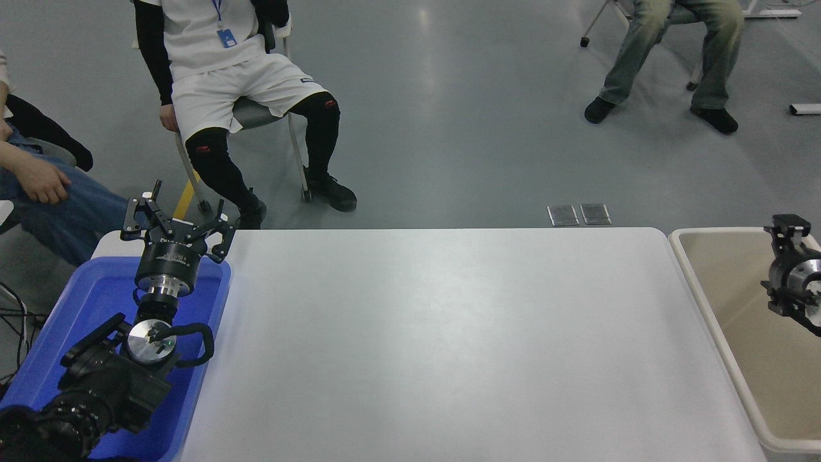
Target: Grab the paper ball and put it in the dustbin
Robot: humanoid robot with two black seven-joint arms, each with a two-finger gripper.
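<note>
No paper ball shows anywhere on the white table (442,333) or in the visible part of the dustbin. The dustbin (705,295) is a beige bin with a thick rim that stands off the table's right end. My right gripper (791,253) comes in from the right edge and hangs over the dustbin's far part; only its black head and silver wrist show. My left gripper (176,221) is parked at the lower left over the blue tub, open and empty.
A bright blue tub (96,301) sits at the table's left end under my left arm. Several people sit on chairs beyond the table's far edge: one in white shorts (237,83), one in jeans at the far left (58,199), one at the top right (667,58).
</note>
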